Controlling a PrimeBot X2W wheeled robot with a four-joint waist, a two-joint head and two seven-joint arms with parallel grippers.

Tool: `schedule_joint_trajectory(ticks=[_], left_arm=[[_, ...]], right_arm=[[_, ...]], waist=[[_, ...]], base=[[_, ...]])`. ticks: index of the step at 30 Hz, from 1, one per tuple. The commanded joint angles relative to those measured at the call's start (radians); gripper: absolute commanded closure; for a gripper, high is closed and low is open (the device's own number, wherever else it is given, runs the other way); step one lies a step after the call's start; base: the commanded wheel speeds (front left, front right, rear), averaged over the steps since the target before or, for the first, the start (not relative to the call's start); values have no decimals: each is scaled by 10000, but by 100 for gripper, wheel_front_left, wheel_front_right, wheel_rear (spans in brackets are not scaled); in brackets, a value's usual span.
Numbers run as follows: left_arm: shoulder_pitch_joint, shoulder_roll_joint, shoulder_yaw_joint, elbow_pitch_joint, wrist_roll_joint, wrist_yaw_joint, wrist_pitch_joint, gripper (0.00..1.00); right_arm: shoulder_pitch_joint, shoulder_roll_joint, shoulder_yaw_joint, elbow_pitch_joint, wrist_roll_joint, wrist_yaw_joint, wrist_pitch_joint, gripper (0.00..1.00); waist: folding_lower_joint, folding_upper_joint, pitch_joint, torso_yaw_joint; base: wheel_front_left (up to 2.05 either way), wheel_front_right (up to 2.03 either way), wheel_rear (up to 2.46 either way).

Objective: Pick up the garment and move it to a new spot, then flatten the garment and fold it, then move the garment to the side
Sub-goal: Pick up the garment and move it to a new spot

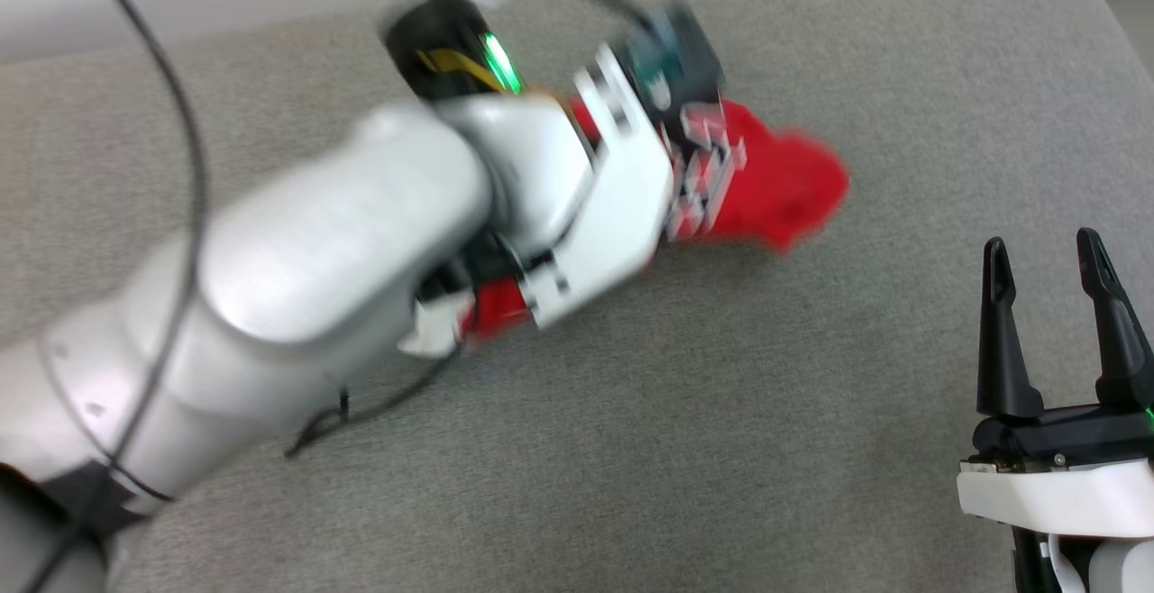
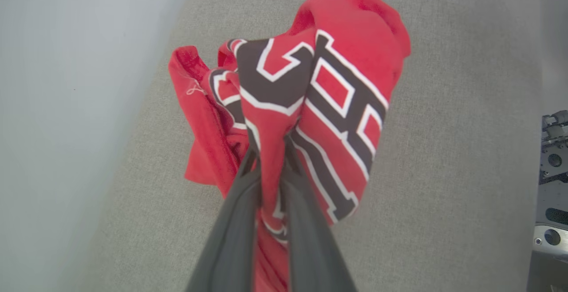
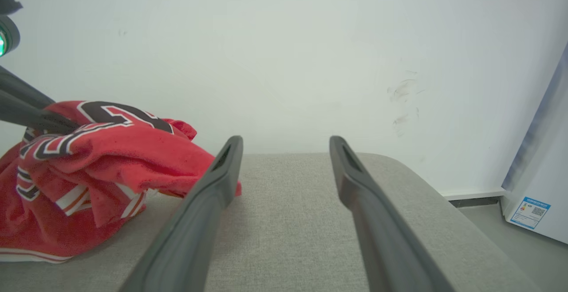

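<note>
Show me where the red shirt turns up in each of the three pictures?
Head view: the red shirt sits just above centre, partly behind the left arm.
Left wrist view: the shirt is in the centre, bunched and pinched between the left fingers.
Right wrist view: the shirt is at the lower left, beside the open right fingers.
Shared landmark: the grey cushion under it in all three.

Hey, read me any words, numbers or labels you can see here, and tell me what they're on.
On the garment: black, white-outlined lettering, crumpled in folds; no whole word or number reads.
On the blue-and-white sticker on the white cabinet: print too small to read.
</note>
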Motion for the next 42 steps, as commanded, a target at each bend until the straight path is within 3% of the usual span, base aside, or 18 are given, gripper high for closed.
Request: schedule_joint_trajectory(ticks=[1,7,13,19,20,21,22,27,30,33,42], left_arm=[[221,-42,-245,100,-93,12,-154,100],[1648,-785,-1166,538,-114,12,-432,100],[3702,-1216,-1259,285,854,3,684,100],[3534,-1227,-1223,291,1157,5,-272,100],[3336,-1240,-1190,358,1212,11,-747,73],[3231,-1277,-1178,424,1285,12,-1199,10],[3213,-1318,-1184,454,1350,11,-1639,0],[3150,-1441,-985,807,1675,30,-4197,0],[3407,-1497,-633,910,2015,448,-5551,0],[3725,-1522,-224,950,2377,1187,-6849,0],[5216,-1200,1228,1103,2933,3904,-9786,0]], right_arm=[[47,29,18,19,73,-7,-19,0],[-27,27,34,20,103,-7,-21,0],[-211,27,-13,60,95,-7,-21,0],[-66,26,-60,227,-45,-7,-21,0],[9,26,-58,255,-76,-7,-21,0],[82,26,-59,289,-107,-7,-21,0],[151,26,-44,321,-114,-7,-21,0],[534,24,-111,424,-256,-7,-21,0],[749,26,-171,461,-311,-7,-21,0],[925,26,-226,495,-348,-7,-21,0],[1190,25,-317,518,-407,-7,-21,0]], waist=[[1,0,162,-146],[1,0,575,-233],[1,0,858,-195],[1,0,493,98],[1,0,362,159],[1,0,214,216],[1,0,57,265],[1,0,-717,593],[1,0,-1073,810],[1,0,-1341,1035],[1,0,-1739,1522]], base=[[0,0,0],[0,0,0],[0,0,0],[0,0,0],[0,0,0],[0,0,0],[0,0,0],[0,0,0],[0,0,0],[0,0,0],[0,0,0]])
